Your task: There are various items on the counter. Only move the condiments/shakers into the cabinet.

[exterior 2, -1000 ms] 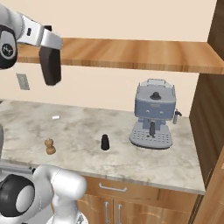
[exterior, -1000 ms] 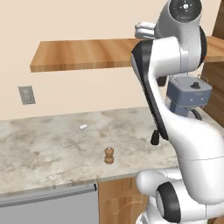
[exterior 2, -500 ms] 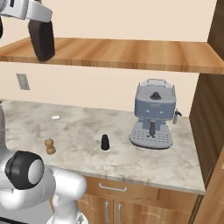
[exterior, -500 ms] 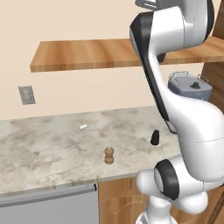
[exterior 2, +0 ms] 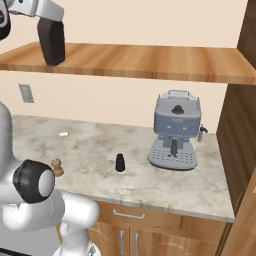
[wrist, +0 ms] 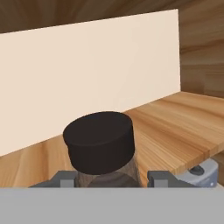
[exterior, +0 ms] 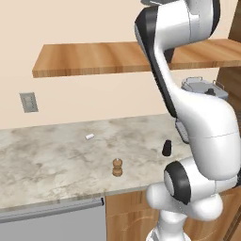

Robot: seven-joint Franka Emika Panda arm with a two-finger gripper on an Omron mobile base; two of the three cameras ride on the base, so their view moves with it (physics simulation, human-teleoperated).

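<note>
My gripper [exterior 2: 49,21] is shut on the dark syrup bottle [exterior 2: 51,44], which hangs upright in front of the cabinet shelf [exterior 2: 150,60]. The hand view shows the bottle's black cap [wrist: 99,141] between my fingers [wrist: 65,177], with the shelf boards [wrist: 175,127] beyond it. On the counter [exterior: 47,164] stand the small wooden mill [exterior: 117,167] [exterior 2: 57,167] and the black shaker [exterior: 166,148] [exterior 2: 120,162]. The tiny white cylinder [exterior: 89,137] [exterior 2: 64,134] lies farther back.
A grey-blue coffee machine [exterior 2: 175,131] stands at the right of the counter [exterior 2: 100,145], beside a tall wooden side panel [exterior 2: 240,130]. A wall socket [exterior: 28,102] sits on the back wall. The shelf [exterior: 94,59] ends partway along the wall.
The arm has swung up and carried the bottle from below the shelf's edge to the height of the shelf top. The items on the counter have not moved.
</note>
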